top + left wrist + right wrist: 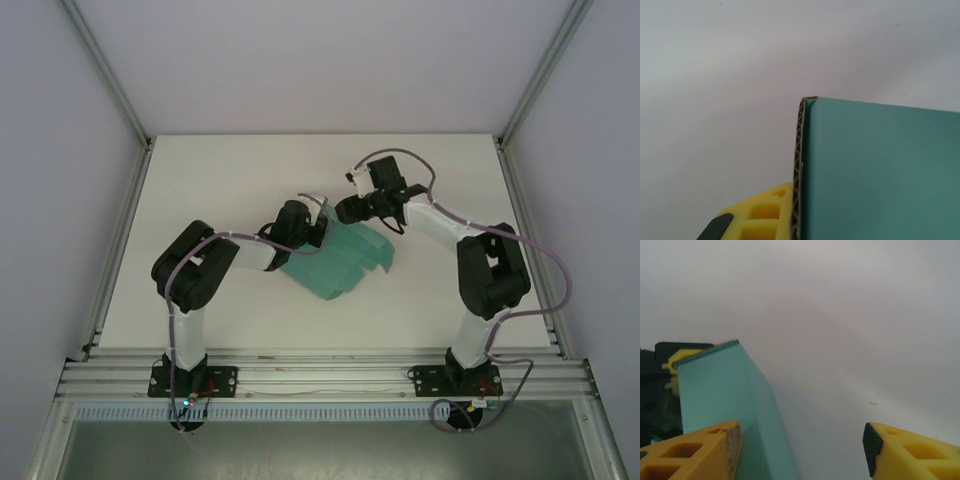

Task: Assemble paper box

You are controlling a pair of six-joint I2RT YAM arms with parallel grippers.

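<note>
Nearest, along the table's front: a slotted metal rail (320, 375), with the left base (190, 380) and right base (462, 380) bolted to it, well apart. Light purple cables (545, 270) looped along each arm, away from the card. Beyond the rail, white table (200, 180), shut in at left, right and back by pale walls (330, 60) in a metal frame (110, 90).

Mid-table, between the two arms: the box (345, 262), teal card, partly folded, one panel raised toward the grippers. Left gripper (315, 232) reaching in from the left over the box's left corner, hiding that corner from above. Clamped shut on the raised panel. In the left wrist view, one yellow finger (765, 215) tight against the panel's corrugated cut edge, the other finger hidden behind the teal face.

Just beyond, right gripper (350, 210) coming in from the right at the box's far edge, close beside the left one. Jaws wide apart, gripping nothing. In the right wrist view, the upright teal panel inside the gap, hard by the finger (695, 450) at the view's left, well apart from the finger (905, 452) at its right. At that panel's far edge, the left gripper's yellow and black tip on the card. Farther off, white table.
</note>
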